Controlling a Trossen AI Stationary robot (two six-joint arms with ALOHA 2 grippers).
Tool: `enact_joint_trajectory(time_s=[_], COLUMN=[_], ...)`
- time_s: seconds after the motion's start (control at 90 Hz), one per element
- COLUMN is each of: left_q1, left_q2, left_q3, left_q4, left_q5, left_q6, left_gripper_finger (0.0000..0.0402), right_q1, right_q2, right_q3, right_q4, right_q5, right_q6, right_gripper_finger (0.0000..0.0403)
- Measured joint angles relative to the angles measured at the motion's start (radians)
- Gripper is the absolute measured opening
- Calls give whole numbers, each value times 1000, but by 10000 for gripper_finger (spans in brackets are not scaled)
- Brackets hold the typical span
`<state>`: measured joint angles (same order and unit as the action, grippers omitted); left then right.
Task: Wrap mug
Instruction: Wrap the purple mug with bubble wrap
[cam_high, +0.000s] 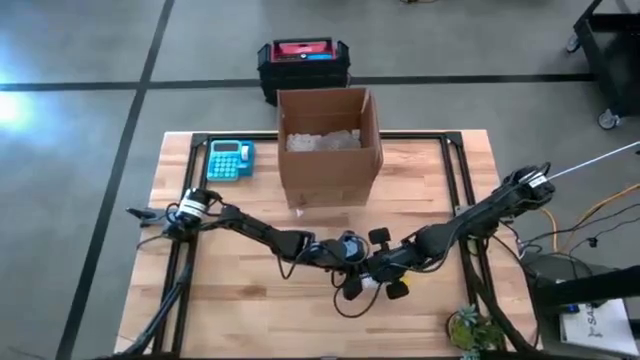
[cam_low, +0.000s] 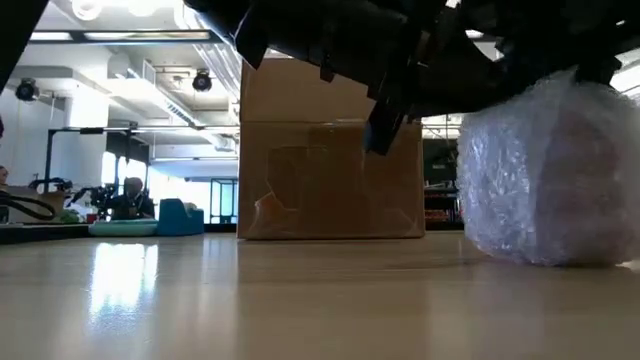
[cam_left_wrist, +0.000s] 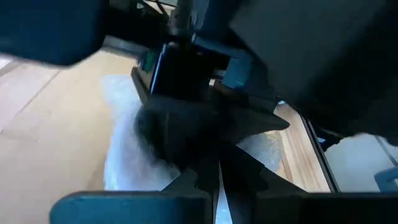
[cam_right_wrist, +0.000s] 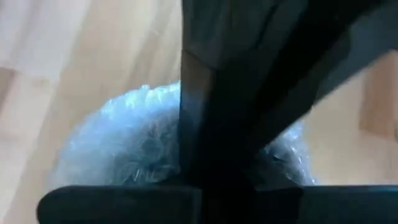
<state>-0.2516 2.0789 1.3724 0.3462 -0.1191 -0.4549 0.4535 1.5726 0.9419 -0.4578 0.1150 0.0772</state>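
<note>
The mug is hidden inside a bundle of clear bubble wrap (cam_low: 545, 185) whose underside rests on the wooden table (cam_high: 240, 300), near the middle and a little toward the front. In the high view only a scrap of the bundle (cam_high: 349, 243) shows between the two arms. My left gripper (cam_left_wrist: 218, 186) reaches in from the table's left and is shut on the wrap. My right gripper (cam_right_wrist: 219, 155) comes from the right, meets the same bundle from above and is shut on it as well. The two grippers stand almost against each other over the bundle. My left gripper pinches a thin bit of bubble wrap (cam_left_wrist: 219, 198) between its two fingers, on the upper side of the bundle. It comes slanting down from the table's left. The bundle stays on the table. My right gripper is shut on the top of the bubble wrap (cam_right_wrist: 149, 143), slanting down from the table's right. Its own fingers hide the place of contact, so which part of the wrap it has cannot be told. The bundle sits on the table below it.
An open cardboard box (cam_high: 328, 145) with more bubble wrap inside stands just behind the bundle. A blue calculator (cam_high: 229, 160) lies at the far left. A black crate (cam_high: 303, 62) stands beyond the table's far edge, and a small plant (cam_high: 470, 328) sits at the near right corner.
</note>
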Motion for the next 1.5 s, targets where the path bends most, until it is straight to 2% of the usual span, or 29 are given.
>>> enact_joint_trajectory(time_s=[0.056,0.2,0.356,0.467,0.6,0.811,1.278,1.5], left_q1=[0,4,4,4,3,3,4,4], left_q2=[0,0,0,0,0,0,0,0], left_q3=[0,0,0,0,0,0,0,0], left_q4=[-1,-6,-6,-7,-7,-6,-3,-6], left_q5=[1,-19,-18,-16,-15,-13,-14,-15], left_q6=[1,2,2,5,5,3,2,2], left_gripper_finger=[4,4,4,4,4,4,4,4], right_q1=[0,-2,0,1,10,5,-2,-2], right_q2=[-3,-23,-69,-77,-68,-35,-82,-65], right_q3=[17,117,224,239,190,89,138,96], right_q4=[-42,-278,-385,-333,-229,-147,-204,-215], right_q5=[0,33,-29,-107,-119,-45,-7,-6], right_q6=[-7,16,32,31,30,35,-1,32], right_gripper_finger=[13,14,14,14,14,14,14,13])
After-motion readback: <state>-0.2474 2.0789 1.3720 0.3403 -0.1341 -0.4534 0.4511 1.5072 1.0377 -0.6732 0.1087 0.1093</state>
